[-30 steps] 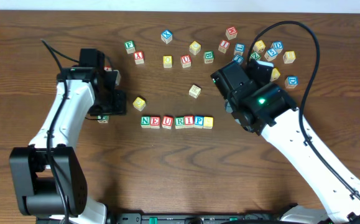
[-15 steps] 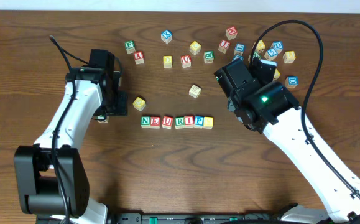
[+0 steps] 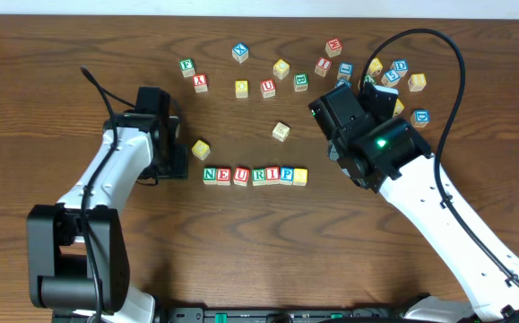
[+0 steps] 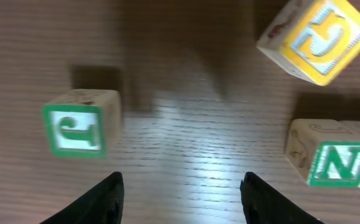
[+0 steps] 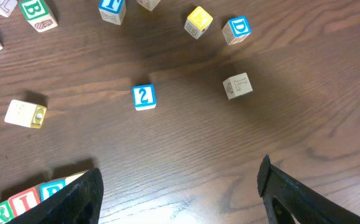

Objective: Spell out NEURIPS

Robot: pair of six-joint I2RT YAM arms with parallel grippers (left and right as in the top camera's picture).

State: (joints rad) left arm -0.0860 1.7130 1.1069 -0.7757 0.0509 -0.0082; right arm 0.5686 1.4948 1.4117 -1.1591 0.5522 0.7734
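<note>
NEURIPS cubes (image 3: 255,175) lying in a row; left gripper (image 4: 183,190) hovering just left, right gripper (image 5: 180,186) hovering upper right, fingers of both standing apart.

Your left arm (image 3: 107,175) and right arm (image 3: 438,205) are white with black joints, left claw (image 4: 183,190) and right claw (image 5: 180,180) black; green light (image 3: 377,144) at three o'clock, black cable (image 3: 452,54) at two.

The left arm (image 3: 107,179) and right arm (image 3: 447,206) lean inward; left fingers (image 4: 102,202) parted, empty; right fingers (image 5: 74,199) spread wide, empty.
</note>
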